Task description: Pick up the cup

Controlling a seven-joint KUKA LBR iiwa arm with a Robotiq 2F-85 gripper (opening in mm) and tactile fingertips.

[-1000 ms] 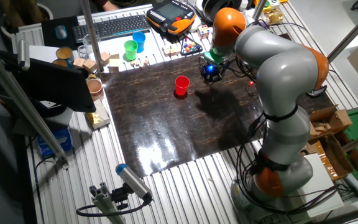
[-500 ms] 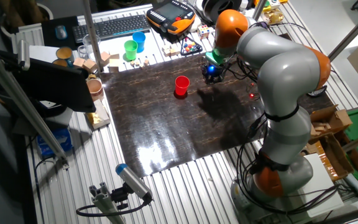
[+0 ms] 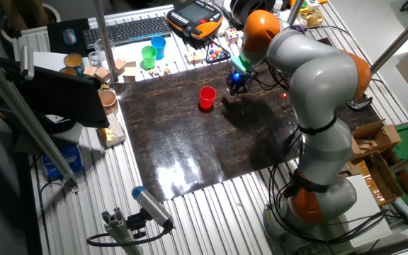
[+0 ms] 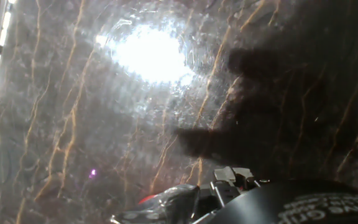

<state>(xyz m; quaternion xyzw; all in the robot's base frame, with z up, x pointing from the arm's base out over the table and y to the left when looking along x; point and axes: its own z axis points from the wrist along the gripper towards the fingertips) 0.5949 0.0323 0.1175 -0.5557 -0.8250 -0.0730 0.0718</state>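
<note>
The small red cup [image 3: 207, 97] stands upright on the dark marbled mat [image 3: 190, 149], left of centre at its far side. My gripper [image 3: 236, 82] hangs just above the mat, a short way to the right of the cup and apart from it, with a blue light glowing on the hand. I cannot tell how the jaws stand. In the hand view I see the glossy mat [image 4: 104, 124] with a bright glare, the hand's shadow, and part of the hand's body at the bottom edge. A small red sliver [image 4: 146, 199] shows there; I cannot tell what it is.
A green cup [image 3: 149, 55] and a blue cup [image 3: 159, 46] stand behind the mat by a keyboard [image 3: 129, 30]. Wooden blocks [image 3: 119, 68] and a brown cup [image 3: 108, 99] lie at the mat's left. A teach pendant [image 3: 195, 20] is at the back.
The gripper has moved a little to the left, towards the red cup. The cup has not moved.
</note>
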